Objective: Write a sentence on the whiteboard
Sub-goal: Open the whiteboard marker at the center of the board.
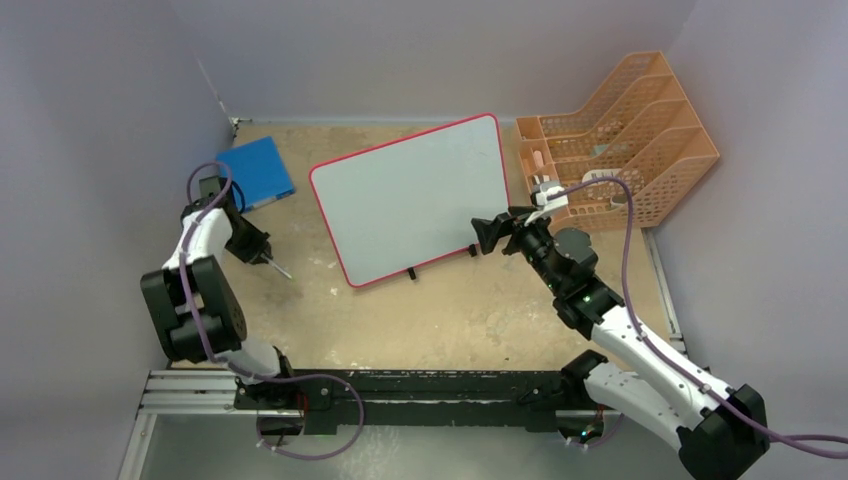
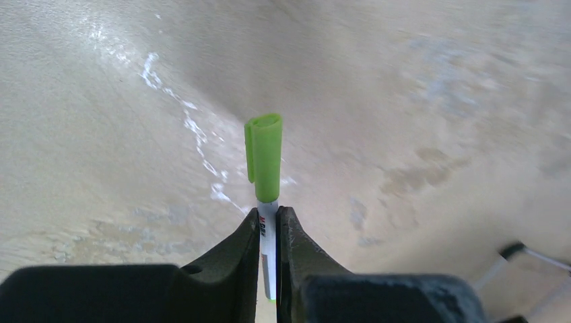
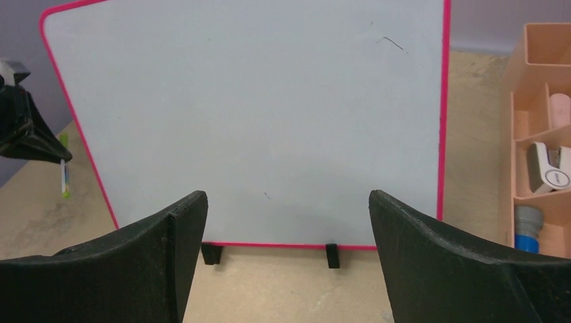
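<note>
Across a worn tan tabletop (image 1: pixel 480 310) walled in pale grey (image 1: pixel 400 50), the whiteboard (image 1: pixel 410 200) is standing on two black feet (image 3: pixel 332 256). Well to its left, the left gripper (image 2: pixel 268 225) is clamping a green-capped marker (image 2: pixel 264 155); the right gripper (image 1: pixel 487 234) is gaping empty just beside the board's lower right corner

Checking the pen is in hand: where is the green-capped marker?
Top view, left side: the green-capped marker is pinched in the left end effector, over the table left of the whiteboard, near the blue pad.
</note>
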Robot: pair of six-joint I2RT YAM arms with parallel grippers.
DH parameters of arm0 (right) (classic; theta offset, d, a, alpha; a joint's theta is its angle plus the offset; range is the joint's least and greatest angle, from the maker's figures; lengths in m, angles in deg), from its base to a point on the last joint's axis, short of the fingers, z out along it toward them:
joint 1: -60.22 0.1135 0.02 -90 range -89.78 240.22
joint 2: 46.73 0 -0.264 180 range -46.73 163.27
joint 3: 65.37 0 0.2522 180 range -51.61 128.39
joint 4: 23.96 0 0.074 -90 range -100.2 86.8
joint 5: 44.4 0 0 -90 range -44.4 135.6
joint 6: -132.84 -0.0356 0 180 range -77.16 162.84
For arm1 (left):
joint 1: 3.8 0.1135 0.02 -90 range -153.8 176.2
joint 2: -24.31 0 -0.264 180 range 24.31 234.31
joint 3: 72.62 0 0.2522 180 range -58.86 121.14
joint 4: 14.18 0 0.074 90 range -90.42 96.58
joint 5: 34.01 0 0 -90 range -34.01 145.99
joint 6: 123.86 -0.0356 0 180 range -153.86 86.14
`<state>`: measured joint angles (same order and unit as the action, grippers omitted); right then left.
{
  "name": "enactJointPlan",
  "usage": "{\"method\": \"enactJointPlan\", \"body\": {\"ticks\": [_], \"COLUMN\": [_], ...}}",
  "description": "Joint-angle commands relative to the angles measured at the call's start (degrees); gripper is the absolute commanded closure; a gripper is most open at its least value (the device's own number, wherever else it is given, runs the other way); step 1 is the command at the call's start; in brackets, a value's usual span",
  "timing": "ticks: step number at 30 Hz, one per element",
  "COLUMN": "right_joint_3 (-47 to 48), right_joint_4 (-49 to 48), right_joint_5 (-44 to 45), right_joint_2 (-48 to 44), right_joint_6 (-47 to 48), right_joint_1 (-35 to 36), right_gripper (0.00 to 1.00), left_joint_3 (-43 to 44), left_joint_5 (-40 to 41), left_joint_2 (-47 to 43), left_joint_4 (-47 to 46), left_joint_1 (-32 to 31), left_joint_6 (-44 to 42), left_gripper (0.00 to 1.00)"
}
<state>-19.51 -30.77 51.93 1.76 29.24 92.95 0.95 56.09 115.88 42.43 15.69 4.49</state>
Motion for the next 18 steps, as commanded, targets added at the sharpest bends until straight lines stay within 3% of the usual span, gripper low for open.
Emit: {"method": "enactJointPlan", "body": {"ticks": [1, 6, 10, 18], "right_joint_3": [1.34, 1.86, 1.96, 2.35], "right_joint_4": [-4.56, -6.03, -8.24, -16.30], "right_joint_5": [-5.31, -6.24, -6.24, -0.06], "right_joint_2": [-1.68, -2.25, -1.85, 1.52], "right_joint_6": [-0.18, -0.94, -1.90, 0.01], "right_joint_1": [0.45, 1.98, 5.06, 18.08], "right_gripper": [0.09, 0.09, 0.01, 0.01], "left_joint_3": [-0.73, 0.40, 3.27, 3.73], "left_joint_5": [-6.72, -12.41, -18.27, -34.05], "left_joint_2": [-10.16, -19.41, -25.35, -36.16], "left_joint_4": [-0.02, 2.06, 4.28, 3.45], "left_joint_1": [0.31, 0.29, 0.29, 0.29], "left_joint_6": [-0.63, -0.68, -0.30, 3.68], "left_gripper": [1.00, 1.00, 1.00, 1.00]}}
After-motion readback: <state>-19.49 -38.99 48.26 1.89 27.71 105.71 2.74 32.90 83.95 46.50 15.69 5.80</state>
